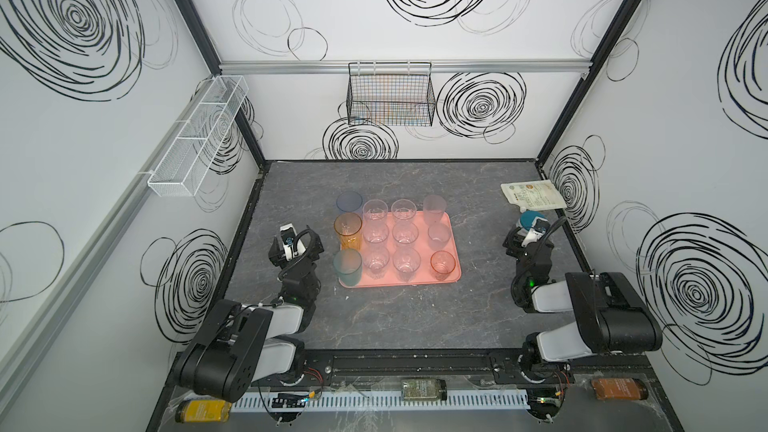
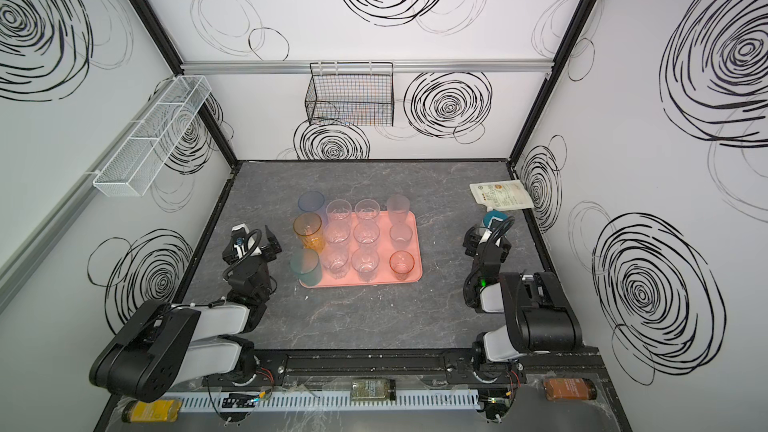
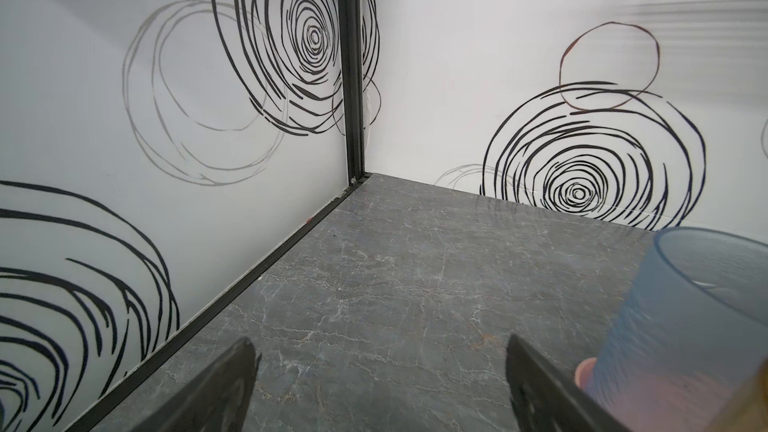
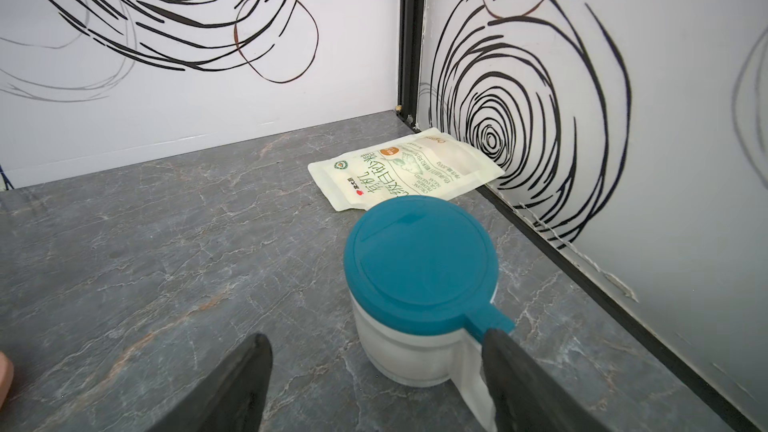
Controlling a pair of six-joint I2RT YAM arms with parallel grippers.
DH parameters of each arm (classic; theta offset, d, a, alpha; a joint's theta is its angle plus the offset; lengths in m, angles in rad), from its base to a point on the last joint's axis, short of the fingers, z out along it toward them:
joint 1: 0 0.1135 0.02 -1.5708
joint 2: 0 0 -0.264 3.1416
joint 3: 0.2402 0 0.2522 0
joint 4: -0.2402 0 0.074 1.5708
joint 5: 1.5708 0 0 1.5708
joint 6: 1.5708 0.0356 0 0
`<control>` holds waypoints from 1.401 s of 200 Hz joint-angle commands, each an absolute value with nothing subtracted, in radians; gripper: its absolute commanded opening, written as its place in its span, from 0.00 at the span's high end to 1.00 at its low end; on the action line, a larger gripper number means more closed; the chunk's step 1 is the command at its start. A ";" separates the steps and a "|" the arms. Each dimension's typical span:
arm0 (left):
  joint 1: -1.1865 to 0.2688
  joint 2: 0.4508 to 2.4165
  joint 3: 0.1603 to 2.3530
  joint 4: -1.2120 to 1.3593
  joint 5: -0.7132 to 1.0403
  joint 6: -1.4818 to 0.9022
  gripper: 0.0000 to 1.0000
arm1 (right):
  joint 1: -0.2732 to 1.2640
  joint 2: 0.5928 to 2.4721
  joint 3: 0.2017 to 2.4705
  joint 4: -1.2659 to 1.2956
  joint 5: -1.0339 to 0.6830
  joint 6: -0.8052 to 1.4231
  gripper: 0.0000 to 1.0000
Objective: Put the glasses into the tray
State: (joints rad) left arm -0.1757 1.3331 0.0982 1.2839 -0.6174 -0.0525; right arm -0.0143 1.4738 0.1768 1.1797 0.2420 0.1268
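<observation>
The salmon-pink tray point(image 1: 415, 282) point(image 2: 383, 249) lies mid-table in both top views. Several glasses stand upright on it: clear tumblers point(image 1: 405, 232), a short amber one point(image 1: 442, 263), a pale pink one point(image 1: 435, 205), and along its left side a blue point(image 1: 349, 201), an amber point(image 1: 348, 228) and a teal one point(image 1: 347, 265). My left gripper point(image 1: 297, 241) point(image 3: 380, 340) hangs open and empty just left of the tray. The blue glass point(image 3: 685, 317) stands beside it on a tray corner point(image 3: 584, 371). My right gripper point(image 1: 525, 238) point(image 4: 376, 336) is open and holds no glass.
A white jar with a teal lid point(image 4: 419, 259) point(image 1: 530, 218) stands right in front of the right gripper, its handle by one finger. A white pouch point(image 1: 534, 197) lies in the back right corner. A black wire basket point(image 1: 390, 97) and a white mesh basket point(image 1: 199, 135) hang on the walls. Labelled bottles point(image 1: 424, 388) lie along the front rail.
</observation>
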 commanded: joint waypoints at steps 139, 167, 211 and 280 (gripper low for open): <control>-0.062 1.510 0.133 1.493 -0.267 -0.057 0.04 | -0.015 1.468 0.196 1.203 0.235 0.125 0.09; -0.058 1.484 0.126 1.463 -0.267 -0.068 0.04 | -0.014 1.468 0.197 1.203 0.235 0.124 0.04; -0.058 1.496 0.121 1.493 -0.265 -0.066 0.04 | -0.014 1.469 0.196 1.203 0.236 0.125 0.00; -0.060 1.499 0.117 1.511 -0.263 -0.063 0.04 | -0.014 1.466 0.193 1.205 0.236 0.125 0.00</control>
